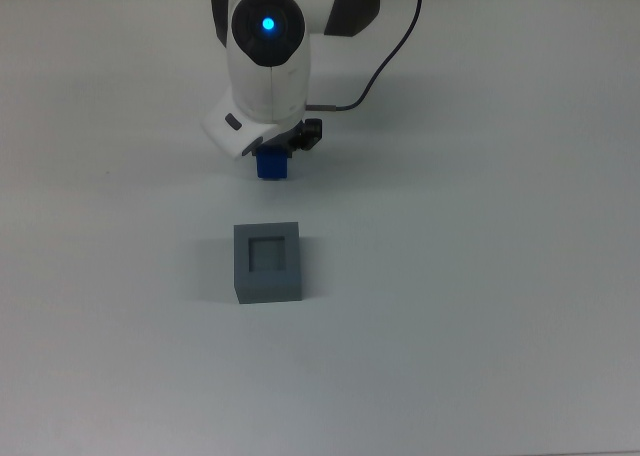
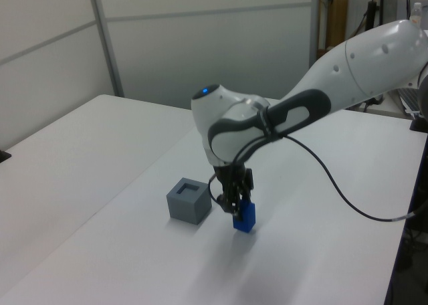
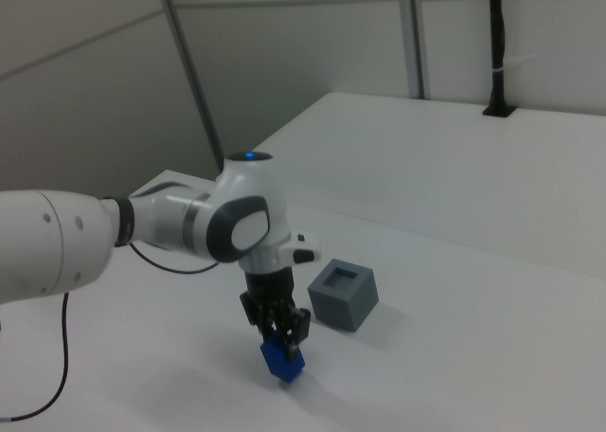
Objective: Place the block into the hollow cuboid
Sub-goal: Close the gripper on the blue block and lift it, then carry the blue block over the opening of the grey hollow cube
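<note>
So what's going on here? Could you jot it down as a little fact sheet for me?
setting: white table
hand: closed on the blue block
block position: beside the grey box, apart from it; whether it rests on the table is unclear
grey box: upright, square recess on top, empty
block in recess: not yet
</note>
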